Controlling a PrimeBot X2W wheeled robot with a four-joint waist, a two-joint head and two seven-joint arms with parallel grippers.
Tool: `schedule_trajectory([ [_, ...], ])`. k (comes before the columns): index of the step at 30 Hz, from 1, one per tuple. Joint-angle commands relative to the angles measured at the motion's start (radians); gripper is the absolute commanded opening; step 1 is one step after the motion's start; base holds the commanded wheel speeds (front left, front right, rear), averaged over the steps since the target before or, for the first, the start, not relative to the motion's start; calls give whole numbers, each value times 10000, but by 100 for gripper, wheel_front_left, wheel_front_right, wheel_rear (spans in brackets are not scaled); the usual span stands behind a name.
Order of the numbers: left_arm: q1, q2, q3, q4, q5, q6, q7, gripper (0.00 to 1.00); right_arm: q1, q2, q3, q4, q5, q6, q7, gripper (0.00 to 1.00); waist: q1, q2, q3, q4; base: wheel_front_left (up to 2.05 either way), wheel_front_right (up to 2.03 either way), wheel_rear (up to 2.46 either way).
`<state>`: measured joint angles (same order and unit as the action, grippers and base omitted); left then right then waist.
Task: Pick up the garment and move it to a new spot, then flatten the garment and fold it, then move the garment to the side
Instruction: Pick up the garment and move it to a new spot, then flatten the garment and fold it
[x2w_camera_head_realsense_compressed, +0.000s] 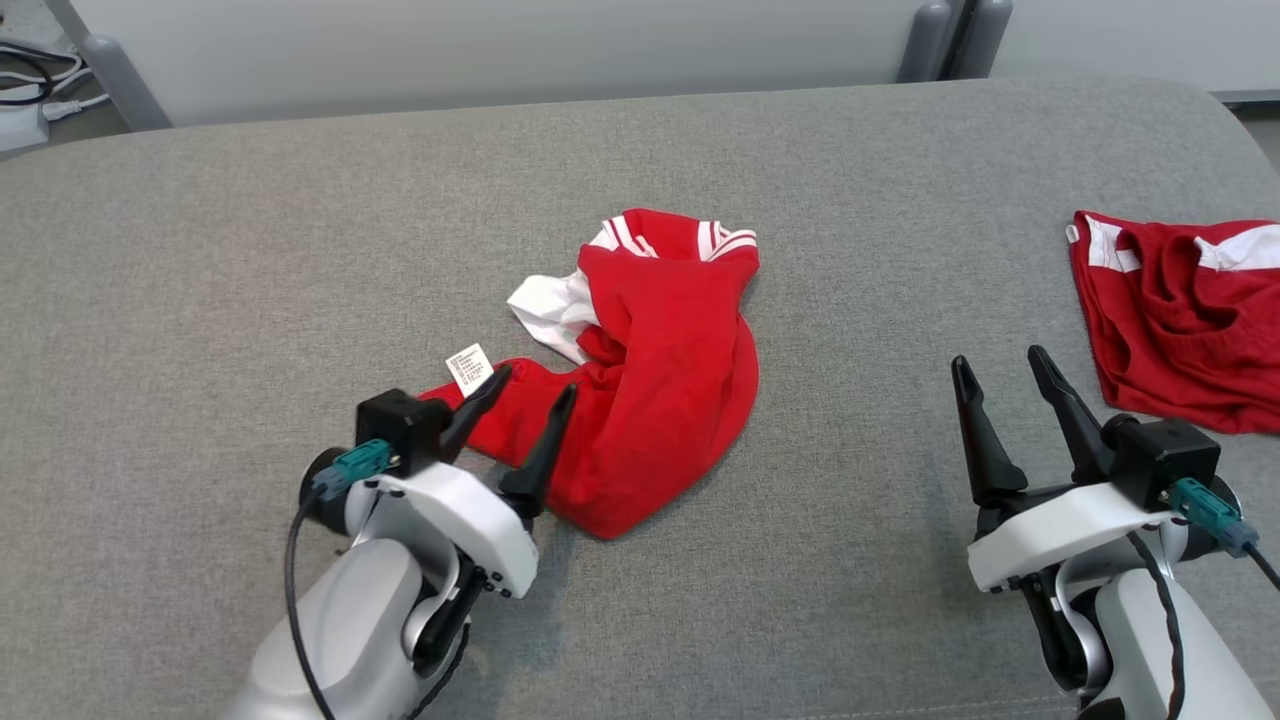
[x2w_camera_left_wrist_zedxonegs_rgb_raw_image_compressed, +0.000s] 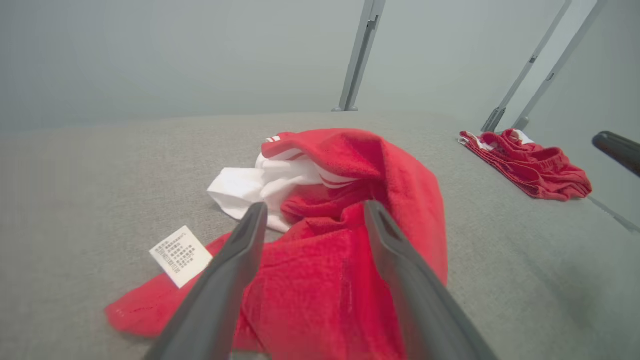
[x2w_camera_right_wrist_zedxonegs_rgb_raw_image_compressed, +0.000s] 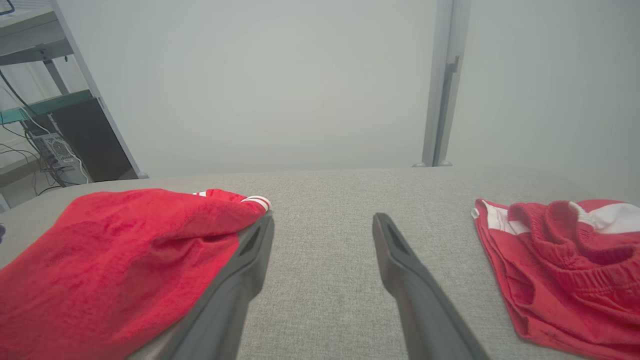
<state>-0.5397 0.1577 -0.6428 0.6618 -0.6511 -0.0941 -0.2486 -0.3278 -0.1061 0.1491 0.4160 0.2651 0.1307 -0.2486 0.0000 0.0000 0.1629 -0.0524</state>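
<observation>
A crumpled red garment (x2w_camera_head_realsense_compressed: 660, 380) with white striped trim and a white care label (x2w_camera_head_realsense_compressed: 468, 368) lies in a heap at the middle of the grey padded table (x2w_camera_head_realsense_compressed: 200, 250). My left gripper (x2w_camera_head_realsense_compressed: 535, 385) stands open just above its near left corner, fingers spread over the red cloth with nothing held; the left wrist view shows the garment (x2w_camera_left_wrist_zedxonegs_rgb_raw_image_compressed: 340, 250) between and beyond the fingers. My right gripper (x2w_camera_head_realsense_compressed: 1000, 365) stands open over bare table to the right, apart from the cloth. In the right wrist view the garment (x2w_camera_right_wrist_zedxonegs_rgb_raw_image_compressed: 110, 260) lies at the left.
A second red and white garment (x2w_camera_head_realsense_compressed: 1180, 310) lies bunched at the table's right edge, also in the right wrist view (x2w_camera_right_wrist_zedxonegs_rgb_raw_image_compressed: 565, 265) and the left wrist view (x2w_camera_left_wrist_zedxonegs_rgb_raw_image_compressed: 525, 162). Grey posts (x2w_camera_head_realsense_compressed: 950, 40) stand behind the table. Cables (x2w_camera_head_realsense_compressed: 30, 90) lie at the far left.
</observation>
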Motion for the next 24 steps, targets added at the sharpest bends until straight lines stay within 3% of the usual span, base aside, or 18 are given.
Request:
schedule_trajectory([
  [1,17,305,521,-199,151,125,-130,100,-1,-85,294,-267,84,0,-132,100,0,0,1,21,0,0,0],
  [9,392,262,1093,674,295,165,-131,100,-236,-184,596,-437,89,0,-132,100,0,0,137,46,0,0,0],
  [24,-1142,-369,1257,2544,-10,-241,-109,100,-390,-134,740,-488,127,0,-132,100,0,0,682,-342,0,0,0],
])
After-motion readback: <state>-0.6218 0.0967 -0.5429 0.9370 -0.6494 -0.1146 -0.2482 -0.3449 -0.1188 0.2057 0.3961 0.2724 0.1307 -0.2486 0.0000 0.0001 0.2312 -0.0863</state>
